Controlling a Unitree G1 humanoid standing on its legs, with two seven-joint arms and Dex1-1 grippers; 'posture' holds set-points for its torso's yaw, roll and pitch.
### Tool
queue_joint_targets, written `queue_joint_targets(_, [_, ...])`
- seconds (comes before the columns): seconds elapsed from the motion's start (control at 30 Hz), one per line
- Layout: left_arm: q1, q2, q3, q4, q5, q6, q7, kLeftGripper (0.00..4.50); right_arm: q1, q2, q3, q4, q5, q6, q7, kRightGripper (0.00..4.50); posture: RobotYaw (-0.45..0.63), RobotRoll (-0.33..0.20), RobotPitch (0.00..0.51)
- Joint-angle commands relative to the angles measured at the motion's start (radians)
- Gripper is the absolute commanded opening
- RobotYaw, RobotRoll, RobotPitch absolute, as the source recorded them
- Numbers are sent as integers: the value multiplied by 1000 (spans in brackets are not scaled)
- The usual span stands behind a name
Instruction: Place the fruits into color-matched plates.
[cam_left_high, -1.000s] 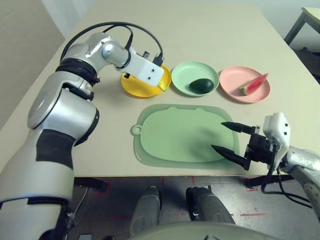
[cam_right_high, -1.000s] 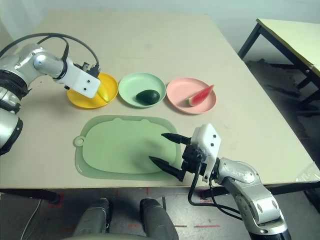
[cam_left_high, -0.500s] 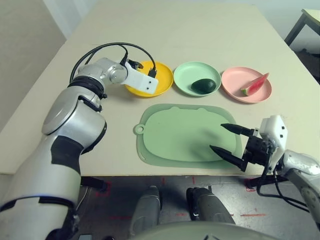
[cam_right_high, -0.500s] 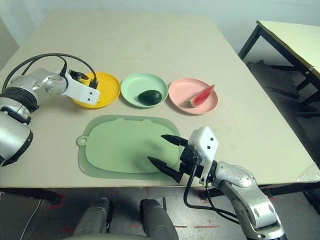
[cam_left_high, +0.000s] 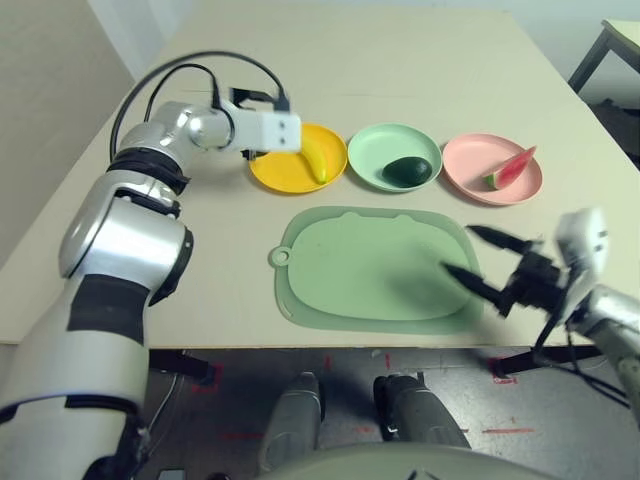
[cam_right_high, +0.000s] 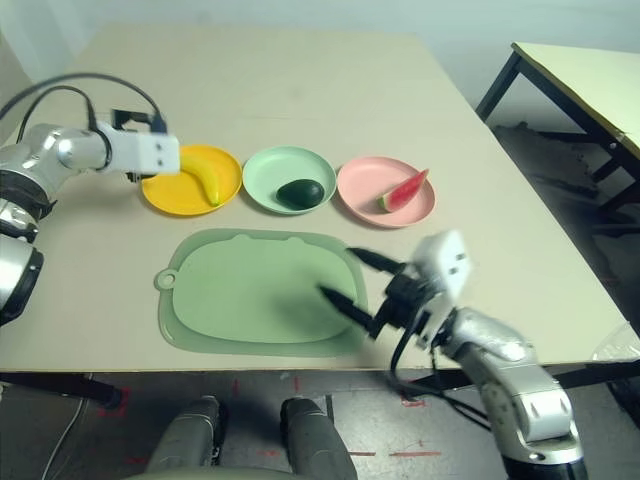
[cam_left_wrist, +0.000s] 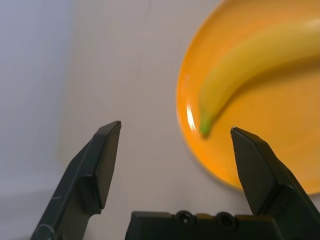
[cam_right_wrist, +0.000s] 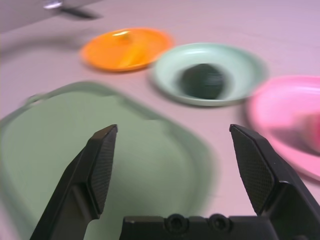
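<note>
Three round plates stand in a row on a pale worktop (cam_left_high: 380, 60), beyond a green mat (cam_left_high: 375, 270). L: yellow-orange plate (cam_left_high: 275, 177) w/ a curved yellow banana (cam_left_high: 313, 158) on it. Ctr: mint plate (cam_left_high: 375, 142) w/ a dark green avocado (cam_left_high: 408, 172) at its near side. R: pink plate (cam_left_high: 470, 190) w/ a red watermelon wedge (cam_left_high: 511, 168), green rind at its L end. Robot's L pincer (cam_left_wrist: 175, 126), by the yellow-orange plate, has fingers wide apart, nothing btwn them. R pincer (cam_right_high: 338, 272), also apart & empty, is over the mat's near R side.
</note>
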Motion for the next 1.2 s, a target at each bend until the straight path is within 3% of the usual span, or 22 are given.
queue_joint_targets(0.03, [104,14,165,-42,-186,99,-115,4465,-12,-4,-112,153,0,-16,-35,4500,-103,0,134])
queue_joint_targets(0.17, [286,1,342,-199,-383,255,-145,4465,-110,-36,-158,435,-100,-129,-64,4500,-98,0,124])
queue_joint_targets(0.33, [541,-87,515,-554,-580,527,10,4465,-279,-73,-105,824,-224,-313,-8,4500,-64,0,112])
queue_joint_targets(0.5, [779,-173,553,-935,-647,747,163,4465,-415,-130,-77,1100,-287,-436,69,4500,-29,0,114])
queue_joint_targets(0.63, [919,-194,579,-1072,-667,800,221,4465,-511,-164,-72,1290,-326,-531,66,4500,-20,0,118])
queue_joint_targets(0.77, [974,-169,607,-1096,-664,787,256,4465,-570,-174,-71,1379,-336,-584,69,4500,-3,0,125])
queue_joint_targets(1.0, [924,-122,602,-984,-646,723,258,4465,-599,-186,-93,1454,-326,-615,52,4500,11,0,119])
queue_joint_targets(1.2, [917,-115,580,-1002,-642,729,254,4465,-618,-164,-67,1494,-348,-613,32,4500,11,0,147])
